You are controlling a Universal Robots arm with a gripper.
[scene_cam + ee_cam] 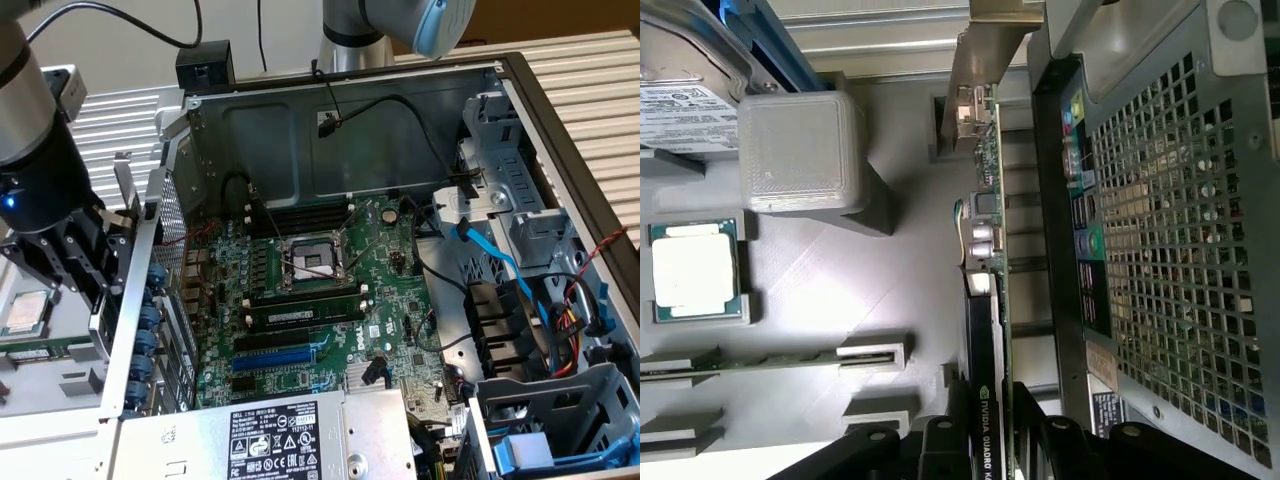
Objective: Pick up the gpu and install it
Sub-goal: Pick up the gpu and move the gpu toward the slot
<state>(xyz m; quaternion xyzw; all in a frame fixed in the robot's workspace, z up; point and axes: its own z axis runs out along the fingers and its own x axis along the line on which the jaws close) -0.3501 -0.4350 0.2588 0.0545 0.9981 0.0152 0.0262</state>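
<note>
Black gripper [986,442] pinching the small green-board, black-cooler gpu [982,340] across its faces, just beside the grey perforated case wall [1180,250]; likely light, stiff, fragile, best gripped at the cooler

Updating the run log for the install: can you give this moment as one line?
gripper: shut on gpu | location: outside case, beside its perforated wall | motherboard: gpu not yet installed

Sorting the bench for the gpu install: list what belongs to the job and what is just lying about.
In the job: gpu, held in the gripper; motherboard in the open case.
Lying about: processor chip, memory stick, hard drive.
</note>
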